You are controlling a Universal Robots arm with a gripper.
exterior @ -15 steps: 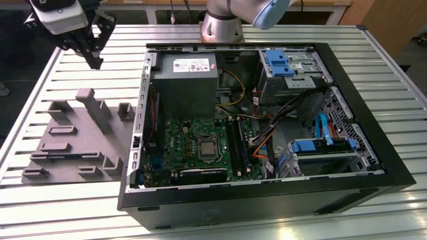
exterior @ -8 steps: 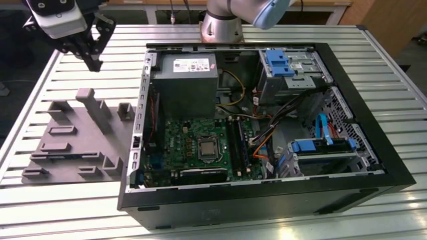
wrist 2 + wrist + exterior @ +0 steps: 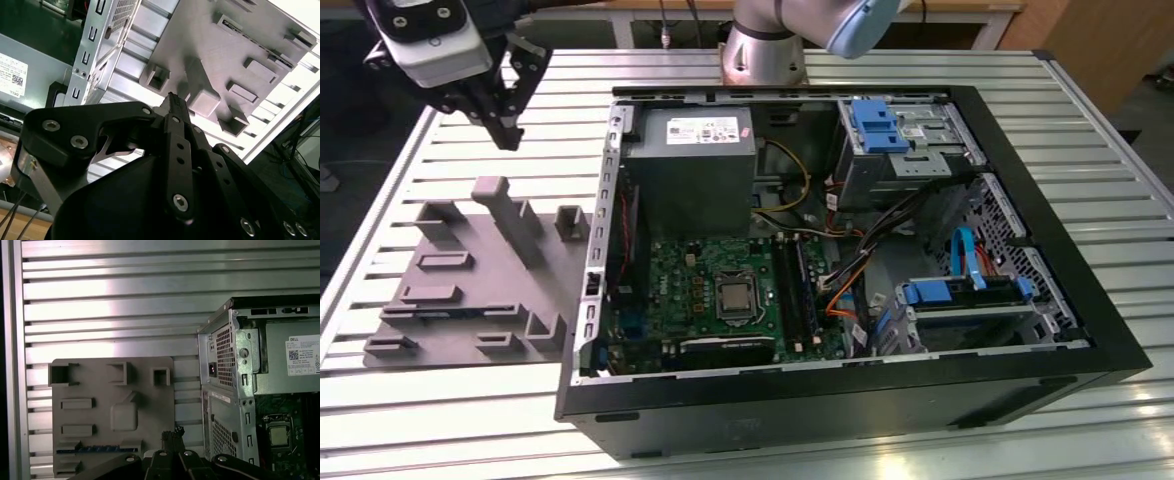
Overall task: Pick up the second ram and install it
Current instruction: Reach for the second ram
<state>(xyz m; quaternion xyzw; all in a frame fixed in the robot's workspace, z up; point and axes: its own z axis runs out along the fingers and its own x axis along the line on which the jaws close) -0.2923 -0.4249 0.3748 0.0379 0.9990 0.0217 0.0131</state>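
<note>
The second ram [image 3: 97,449] is a thin dark strip with a blue sheen. It stands on edge in a long slot of the grey fixture plate [image 3: 145,405] in the first wrist view. My gripper [image 3: 508,138] hangs high over the table at the exterior view's far left, above the plate's [image 3: 467,300] back edge and well clear of it. Its fingers [image 3: 172,102] meet at the tips, shut, with nothing between them. The tips [image 3: 173,432] show over the plate close to the ram's end. The long black memory slots [image 3: 794,290] sit on the motherboard inside the case.
The open black computer case [image 3: 1067,270] lies on its side on the slatted aluminium table [image 3: 1121,130], to the exterior view's right of the plate. Inside are a grey power supply [image 3: 687,170], blue drive brackets [image 3: 874,125] and orange cables. Grey posts [image 3: 507,215] stand on the plate.
</note>
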